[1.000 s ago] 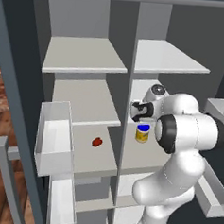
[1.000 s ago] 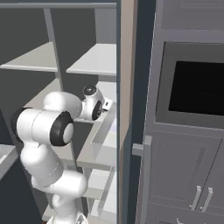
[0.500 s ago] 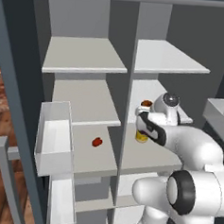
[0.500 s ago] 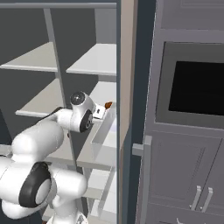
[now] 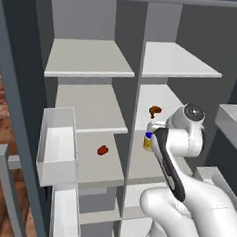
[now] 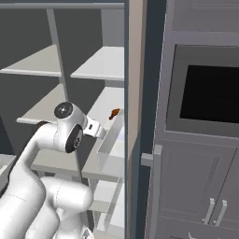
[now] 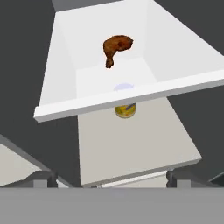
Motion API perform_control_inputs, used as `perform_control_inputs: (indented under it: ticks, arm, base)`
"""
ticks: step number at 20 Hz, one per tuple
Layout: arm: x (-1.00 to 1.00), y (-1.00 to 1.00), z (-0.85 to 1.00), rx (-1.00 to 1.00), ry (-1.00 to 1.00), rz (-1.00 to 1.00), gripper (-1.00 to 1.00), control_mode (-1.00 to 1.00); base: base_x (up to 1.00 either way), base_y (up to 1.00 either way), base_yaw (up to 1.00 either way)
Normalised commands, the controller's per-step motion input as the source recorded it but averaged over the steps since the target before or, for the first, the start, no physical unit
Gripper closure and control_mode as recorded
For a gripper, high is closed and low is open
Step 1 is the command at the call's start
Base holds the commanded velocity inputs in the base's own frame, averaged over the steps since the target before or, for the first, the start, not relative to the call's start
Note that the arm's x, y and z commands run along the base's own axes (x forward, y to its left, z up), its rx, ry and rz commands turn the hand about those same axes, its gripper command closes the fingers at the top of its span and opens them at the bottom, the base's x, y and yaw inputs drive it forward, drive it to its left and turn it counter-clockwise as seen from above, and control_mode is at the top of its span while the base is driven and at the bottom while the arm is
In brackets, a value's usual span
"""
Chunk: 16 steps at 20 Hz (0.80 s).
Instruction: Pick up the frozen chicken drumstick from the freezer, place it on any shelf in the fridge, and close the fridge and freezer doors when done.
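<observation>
Hand view: the frozen chicken drumstick (image 7: pixel 116 48) lies on the pale shelf (image 7: pixel 100 30), bulbous end toward the far right, thin end pointing near. It sits apart from the gripper (image 7: pixel 111 181), whose two finger tips stand wide apart at the bottom of the frame with nothing between them; pincer fully spread, empty. Below the shelf's front lip a yellow jar (image 7: pixel 125 110) with a blue lid stands on the next board down. Judgement: placing looks complete; what remains is pulling the arm clear and shutting both doors. Risks from here: the wrist passes close under the shelf lip, so a careless pull-out could clip the jar or nudge the shelf edge; a door swung before the arm is out would strike it; the open white bin (image 5: pixel 56 146) on the inside of the left door projects from it and will swing with that door. Left base view adds what the hand camera lacks: a small red lump (image 5: pixel 102 150) on the left column's shelf, and the drumstick (image 5: pixel 154 111) just beyond the jar (image 5: pixel 148 139). Right base view shows the door's grey bar handle (image 6: pixel 154 186), near right.
</observation>
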Motion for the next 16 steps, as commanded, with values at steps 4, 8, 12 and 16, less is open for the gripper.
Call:
perform_control_inputs:
  ticks: [4,8,12,16]
  arm:
    - [-1.0,0.08,0.01,0.0,0.0,0.0,-1.0,-1.0]
    - [-1.0,0.05,0.0,0.0,0.0,0.0,-1.0,-1.0]
    - [-0.48,0.29,-0.03,-0.04,0.02,0.02,-1.0,-1.0]
    - [-0.01,0.36,-0.02,-0.08,0.02,0.05,-1.0,-1.0]
  base:
    - [0.0,0.0,0.0]
    - [0.0,0.0,0.0]
    - [0.0,0.0,0.0]
    - [0.0,0.0,0.0]
